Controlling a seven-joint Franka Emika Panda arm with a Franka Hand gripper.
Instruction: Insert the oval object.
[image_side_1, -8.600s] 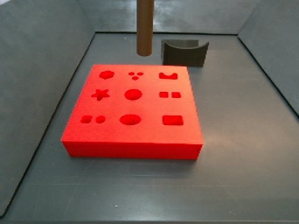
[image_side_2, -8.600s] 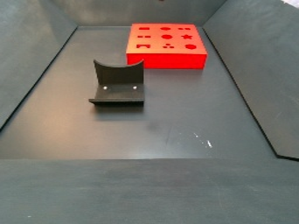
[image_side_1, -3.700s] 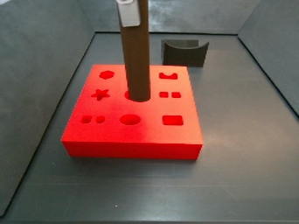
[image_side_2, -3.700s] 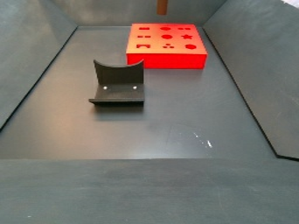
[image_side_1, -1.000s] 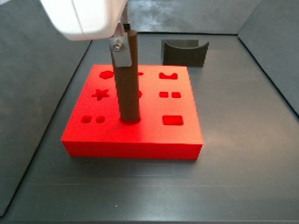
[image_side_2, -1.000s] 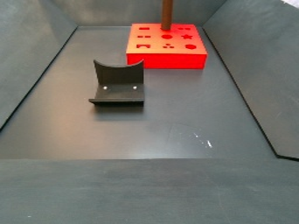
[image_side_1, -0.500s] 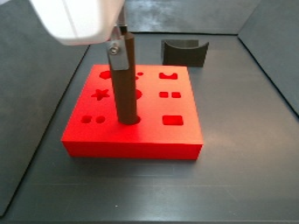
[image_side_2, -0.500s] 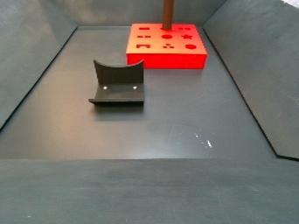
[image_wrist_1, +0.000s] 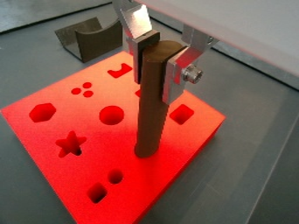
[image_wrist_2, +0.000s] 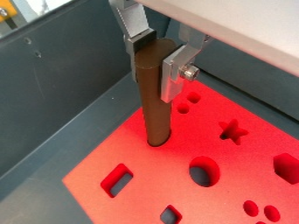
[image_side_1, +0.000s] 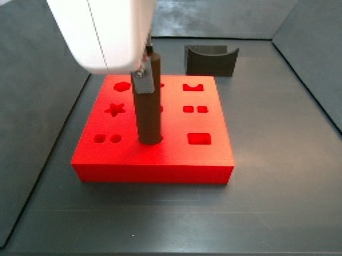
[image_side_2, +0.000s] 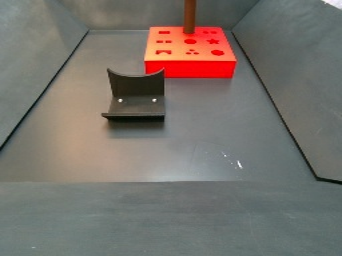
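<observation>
My gripper (image_wrist_1: 160, 66) is shut on the oval object (image_wrist_1: 152, 105), a long dark brown peg held upright. It also shows in a wrist view (image_wrist_2: 156, 96) and in both side views (image_side_1: 147, 100) (image_side_2: 189, 14). Its lower end meets the top of the red block (image_side_1: 201, 160), in the middle of the front row of holes. The peg hides the hole under it. The silver fingers (image_wrist_2: 176, 70) clamp the peg near its top. The gripper (image_side_1: 142, 75) hangs over the block's middle column.
The red block (image_wrist_1: 76, 112) has several shaped holes: star, circle, hexagon, squares. The dark fixture (image_side_1: 211, 58) with a curved notch stands behind the block; it also shows in a side view (image_side_2: 134, 95). Grey walls enclose the floor.
My gripper has moved down a lot with the peg. The peg's lower end now sits lower at the block's top.
</observation>
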